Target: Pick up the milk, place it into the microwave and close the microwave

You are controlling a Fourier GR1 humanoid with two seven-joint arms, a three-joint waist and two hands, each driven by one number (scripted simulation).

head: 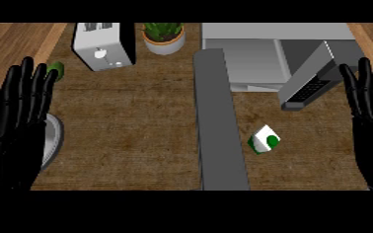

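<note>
Milk carton [265, 139] is untouched, lying tilted on the brown counter [131, 128], just right of the long grey strip [218, 123] that runs down the middle.

Right hand [358, 91] at the view's right edge: fingers straight, pointing up, holding nothing. From it the carton lies inward, to the left, and lower in the view, with bare counter between them. Left hand [25, 103] at the left edge: fingers spread and straight, also empty, resting partly over a grey plate [53, 140]. It's well apart from the carton and on the far side of the grey strip. So the right hand is clearly nearer, my call for the pick.

Carton's long axis seems to run diagonally, green-marked face up; hard to tell exactly.

Microwave [247, 54] sits beyond the carton at upper right, its door [310, 81] swung open, forming the long grey strip down the middle. Carton goes up and slightly left to get in; door needs avoiding.

Toaster [103, 44] and potted plant [163, 37] stand at the back, out of the way.
</note>
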